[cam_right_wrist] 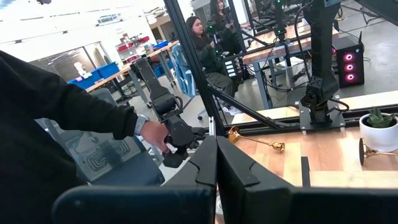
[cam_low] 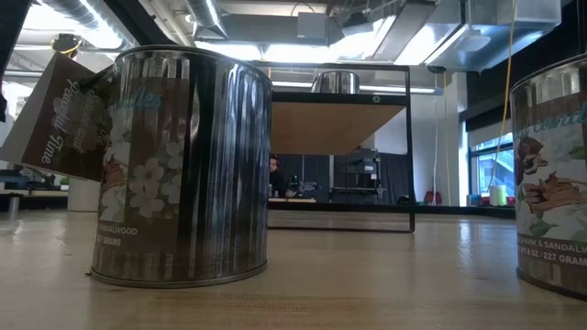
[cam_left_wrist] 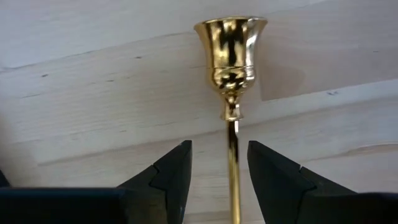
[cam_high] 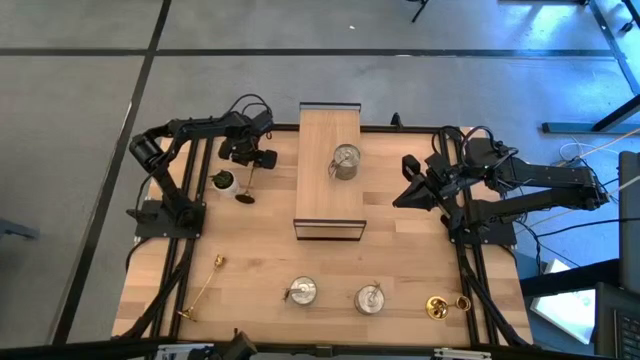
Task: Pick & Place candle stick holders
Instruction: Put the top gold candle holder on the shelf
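A slim gold candlestick (cam_high: 247, 182) lies on the table at the far left, its round base (cam_high: 245, 198) toward the near edge and its cup (cam_left_wrist: 230, 46) toward the far edge. My left gripper (cam_left_wrist: 219, 171) points down over it, open. Its fingers stand on either side of the thin stem (cam_left_wrist: 233, 155) without touching it. My right gripper (cam_right_wrist: 216, 167) is shut on nothing and hangs level in the air at the table's right (cam_high: 408, 190). A second gold candlestick (cam_high: 204, 286) lies near the front left. Two squat silver holders (cam_high: 301, 291) (cam_high: 370, 299) and a short gold one (cam_high: 438, 307) stand along the front edge.
A small white pot with a green plant (cam_high: 224, 181) stands just left of the candlestick under my left gripper. A raised wooden platform (cam_high: 328, 190) fills the table's middle, with a silver holder (cam_high: 345, 160) on top. A person's sleeve (cam_right_wrist: 56, 130) shows beyond the table.
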